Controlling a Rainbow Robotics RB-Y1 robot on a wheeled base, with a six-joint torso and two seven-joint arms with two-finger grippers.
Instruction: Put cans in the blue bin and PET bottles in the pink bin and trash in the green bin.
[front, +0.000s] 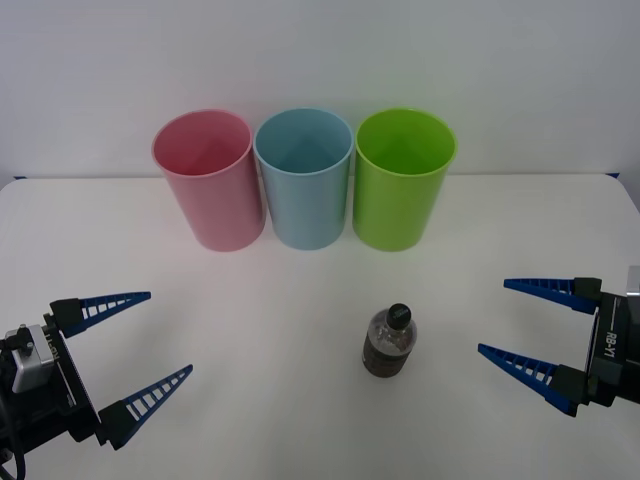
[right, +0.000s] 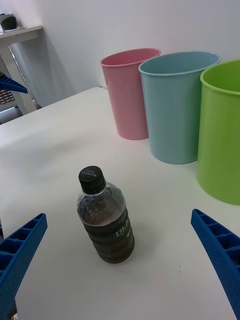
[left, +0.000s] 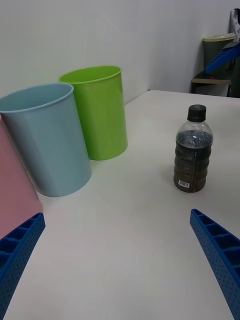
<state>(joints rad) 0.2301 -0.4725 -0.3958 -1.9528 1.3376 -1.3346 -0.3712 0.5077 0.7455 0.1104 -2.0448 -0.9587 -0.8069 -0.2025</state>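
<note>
A small PET bottle (front: 389, 343) (right: 105, 220) (left: 192, 151) with a black cap and dark contents stands upright on the white table, in front of the green bin. Three bins stand in a row at the back: the pink bin (front: 208, 180) (right: 129, 94) (left: 14, 192) on the left, the blue bin (front: 304, 178) (right: 176, 107) (left: 47, 141) in the middle, the green bin (front: 402, 179) (right: 222, 132) (left: 98, 111) on the right. My right gripper (front: 498, 318) hangs open to the right of the bottle. My left gripper (front: 168, 333) is open at the near left. Neither holds anything.
The white table (front: 300, 330) stretches between both grippers and the bins. A wall rises right behind the bins. Shelving (right: 17, 65) shows beyond the table's left end in the right wrist view.
</note>
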